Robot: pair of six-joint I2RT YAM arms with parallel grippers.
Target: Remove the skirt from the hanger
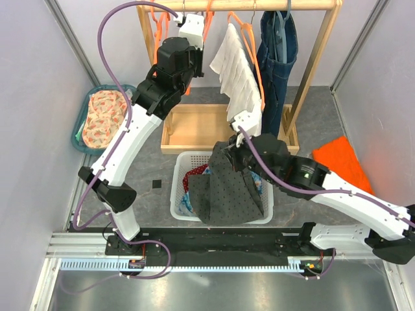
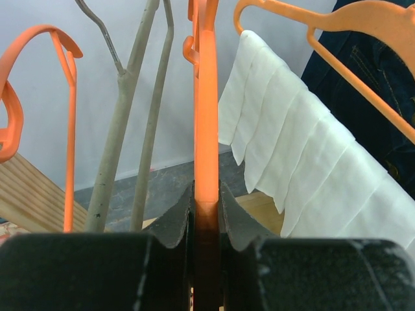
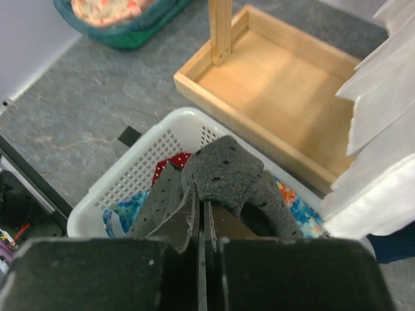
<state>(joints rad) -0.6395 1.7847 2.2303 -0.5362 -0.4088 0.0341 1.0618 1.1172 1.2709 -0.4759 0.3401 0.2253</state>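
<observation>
The grey dotted skirt is off the hanger and droops over the white basket. My right gripper is shut on its top edge and holds it up. In the right wrist view the skirt bunches in front of the closed right gripper, above the basket. My left gripper is up at the rail, shut on a bare orange hanger. In the left wrist view the hanger's bar runs straight up from between the shut left gripper.
A white pleated garment and a denim piece hang on the wooden rack. More empty hangers hang at the left. A teal basket stands at the left and an orange cloth lies at the right.
</observation>
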